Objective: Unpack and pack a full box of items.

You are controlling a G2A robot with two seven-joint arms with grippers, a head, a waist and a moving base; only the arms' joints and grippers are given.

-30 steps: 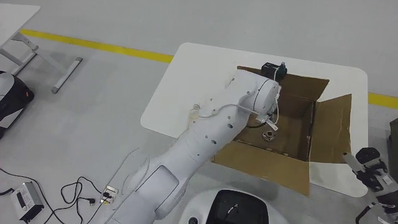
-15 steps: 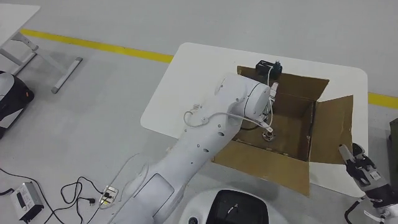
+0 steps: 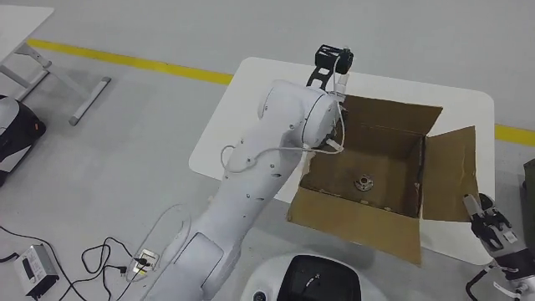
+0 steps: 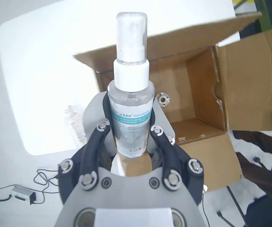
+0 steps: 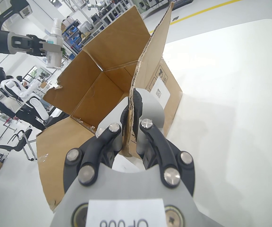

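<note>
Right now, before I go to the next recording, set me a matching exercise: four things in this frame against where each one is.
Things:
1. spray bottle
2. metal fitting
3. box flap
4. small clear bottle

Places:
A. lying on the table
B. pinched between the right fingers
C. on the floor of the box
D. held in the left fingers

Pairs: 1-D, 2-C, 3-B, 4-A.

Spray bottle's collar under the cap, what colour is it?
White; the spray bottle shows best in the left wrist view.
</note>
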